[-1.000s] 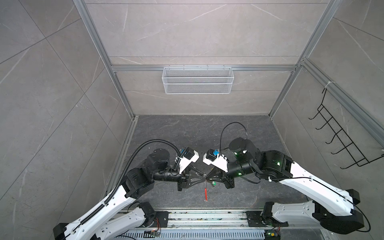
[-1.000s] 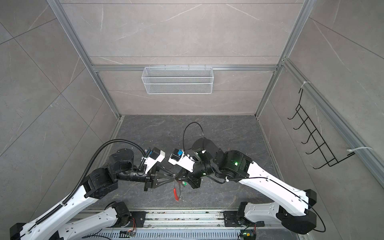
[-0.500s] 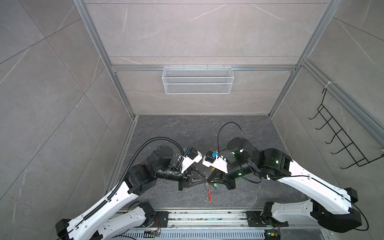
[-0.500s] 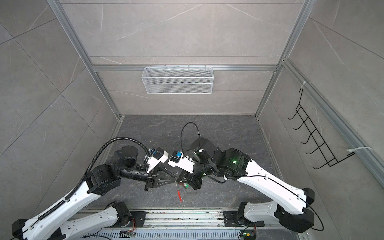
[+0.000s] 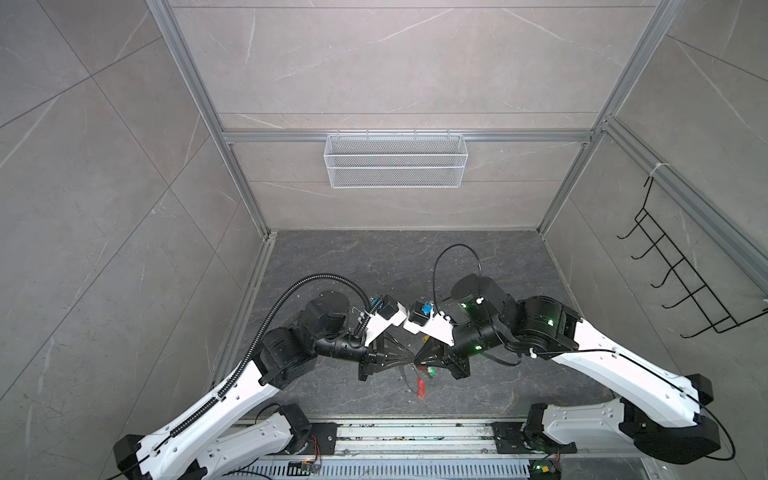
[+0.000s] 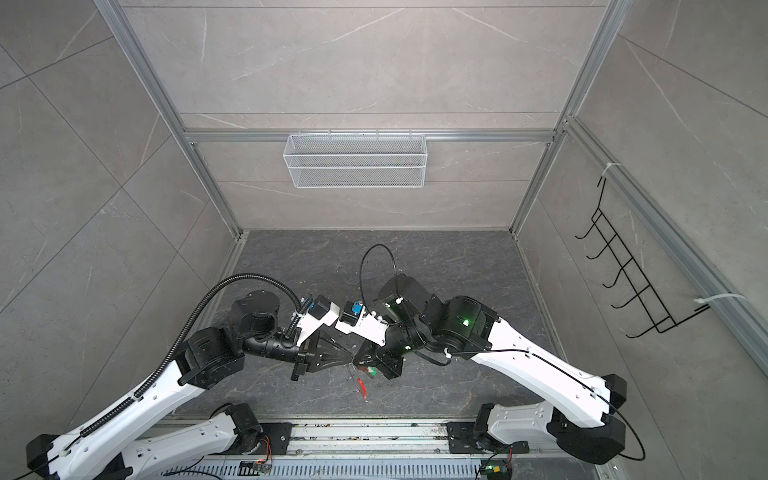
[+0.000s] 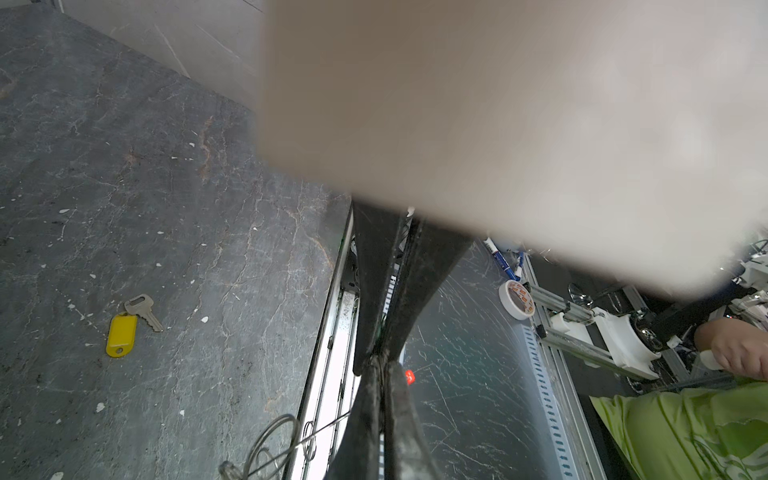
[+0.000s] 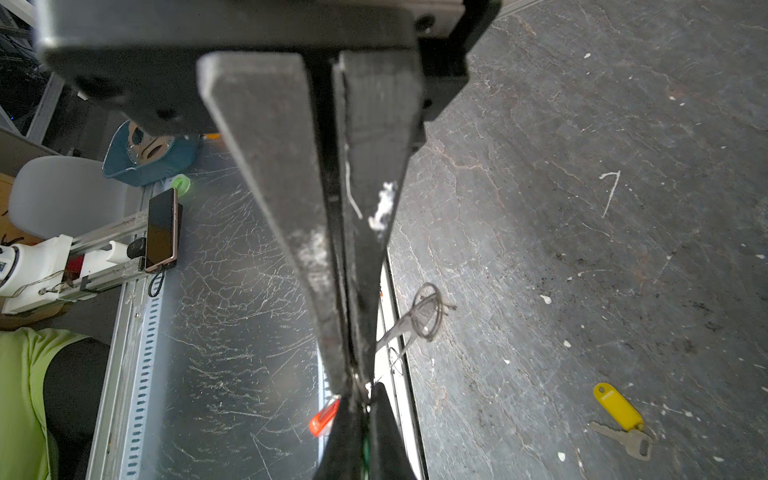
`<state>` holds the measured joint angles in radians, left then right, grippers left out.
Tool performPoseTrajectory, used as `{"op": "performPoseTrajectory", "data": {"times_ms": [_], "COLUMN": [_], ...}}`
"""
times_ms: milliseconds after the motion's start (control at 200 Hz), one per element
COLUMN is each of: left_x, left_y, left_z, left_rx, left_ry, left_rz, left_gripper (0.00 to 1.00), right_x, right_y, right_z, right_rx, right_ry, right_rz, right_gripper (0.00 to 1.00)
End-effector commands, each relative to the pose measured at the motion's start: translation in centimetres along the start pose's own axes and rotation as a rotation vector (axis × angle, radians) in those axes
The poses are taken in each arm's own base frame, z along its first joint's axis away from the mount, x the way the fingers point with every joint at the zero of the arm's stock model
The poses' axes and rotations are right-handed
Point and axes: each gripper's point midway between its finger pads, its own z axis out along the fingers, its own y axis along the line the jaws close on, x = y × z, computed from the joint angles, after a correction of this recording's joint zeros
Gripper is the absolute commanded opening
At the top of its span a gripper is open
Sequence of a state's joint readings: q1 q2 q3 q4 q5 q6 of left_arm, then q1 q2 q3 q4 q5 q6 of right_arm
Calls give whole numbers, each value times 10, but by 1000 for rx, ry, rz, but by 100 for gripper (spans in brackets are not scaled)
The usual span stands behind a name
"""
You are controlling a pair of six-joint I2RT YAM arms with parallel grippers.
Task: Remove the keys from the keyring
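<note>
Yellow-headed key (image 7: 121, 334) is lying free on the dark desk (image 7: 124, 166), so about half seems done. Green-headed key (image 5: 431, 371) seems to be hanging with the keyring (image 8: 428, 311) near the desk's front edge, awaiting removal. Right gripper (image 8: 353, 374) is pinching the ring's wire; left gripper (image 7: 376, 361) is clenched tip-to-tip against it, on what I cannot tell.

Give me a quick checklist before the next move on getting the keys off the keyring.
1. Yellow key off the keyring: ok, it lies alone on the table.
2. Green key off: not ok, it hangs at the meeting gripper tips beside the red piece.
3. Left gripper shut: ok.
4. Right gripper shut: ok.
5. What each gripper pinches: cannot tell, the tips hide it.
6. Keyring within reach: ok, its wire loop hangs beside the tips.
</note>
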<state>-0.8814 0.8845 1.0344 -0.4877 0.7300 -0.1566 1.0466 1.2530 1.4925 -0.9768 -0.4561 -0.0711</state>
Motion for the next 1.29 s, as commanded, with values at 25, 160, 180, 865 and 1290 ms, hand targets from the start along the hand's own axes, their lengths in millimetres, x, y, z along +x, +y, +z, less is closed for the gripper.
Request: {"op": "performPoseTrajectory", "data": {"times_ms": [25,160,180,865,1290], "left_x": [-24,-28,-27,-47,-45], "left_y": [-4,-7,-7,13,19], "left_z": [-15,-23,-23,-50,-47], "left_rx": [-53,-71,-70,-248,-260], "left_ry": [-144,-223,-226,-469,-461], "left_rz": [97,150,152,172,164], "left_gripper": [0,0,0,0,0], "right_x": [-18,-27,-27,-39,-59], "right_y": [-4,-14,-14,-24,-28], "right_z": [-13,-33,-35,-25,-27], "right_rx": [63,163,170,104,63], "right_ry": [-104,-266,-287,-611,-705], "right_rz": [-13,-6,-5,154,250], "right_gripper": [38,53,54,57,42]}}
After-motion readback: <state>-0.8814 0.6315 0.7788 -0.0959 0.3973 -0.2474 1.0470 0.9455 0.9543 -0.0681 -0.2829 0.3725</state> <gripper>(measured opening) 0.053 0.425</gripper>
